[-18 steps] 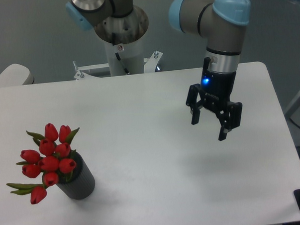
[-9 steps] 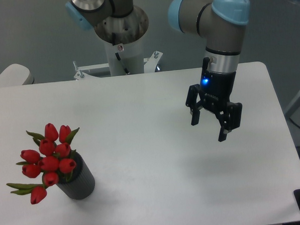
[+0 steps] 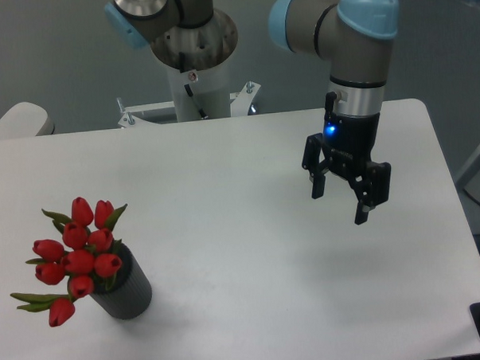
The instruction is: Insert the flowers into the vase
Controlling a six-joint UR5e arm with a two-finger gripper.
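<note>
Evidently done: flowers stand in the vase at the table's front left.
Fixed camera: the gripper hangs well apart over the right side, jaws wide and holding nothing. The bunch's long axis rises from the vase mouth and leans left, buds pointing up and outward, one drooping low beside the wall. By my judgement, only withdrawal remains; no further grasp seems called for.

I note red flowers with green leaves, a dark grey ribbed vase, black gripper, white table.
</note>
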